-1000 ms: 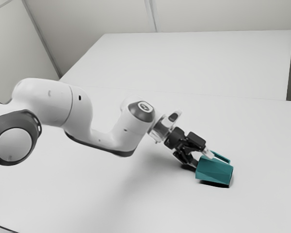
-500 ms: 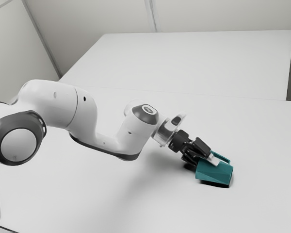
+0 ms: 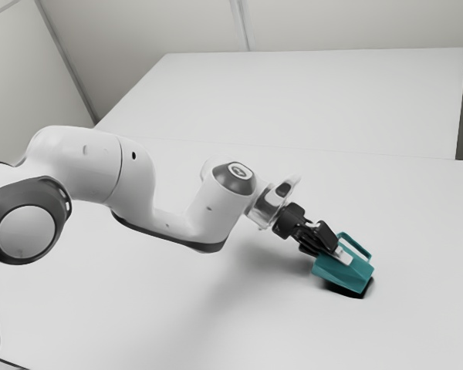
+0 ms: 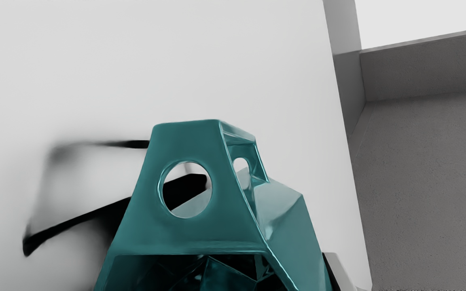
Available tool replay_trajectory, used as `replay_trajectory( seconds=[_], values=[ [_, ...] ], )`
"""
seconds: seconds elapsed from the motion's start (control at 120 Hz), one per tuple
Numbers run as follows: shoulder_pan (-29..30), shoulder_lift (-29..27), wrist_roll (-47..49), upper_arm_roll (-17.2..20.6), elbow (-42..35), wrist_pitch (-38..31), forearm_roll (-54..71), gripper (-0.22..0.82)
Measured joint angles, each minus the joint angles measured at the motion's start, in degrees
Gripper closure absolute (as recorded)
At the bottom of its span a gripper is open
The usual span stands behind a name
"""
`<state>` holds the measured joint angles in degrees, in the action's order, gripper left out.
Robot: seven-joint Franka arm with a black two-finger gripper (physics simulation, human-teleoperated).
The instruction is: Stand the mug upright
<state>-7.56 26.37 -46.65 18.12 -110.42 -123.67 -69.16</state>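
In the exterior view, my end effector slants down over the worktop, gripping the mug. Around lies the mug's shadow. The mug sits tilted against my tip, handle uppermost.

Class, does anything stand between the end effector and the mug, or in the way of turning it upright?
Nothing visible does: the end effector is at the tilted mug, and no obstacle appears around it.
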Motion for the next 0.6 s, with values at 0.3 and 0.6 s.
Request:
replay_trajectory(
  seconds=[0.3, 0.6],
  values=[
    [0.05, -2.95, -1.54, 0.05, -0.10, -0.46, 0.58, 0.76],
    [2.41, -11.42, 4.64, -0.56, -0.69, -6.27, 27.69, 0.78]
  ],
)
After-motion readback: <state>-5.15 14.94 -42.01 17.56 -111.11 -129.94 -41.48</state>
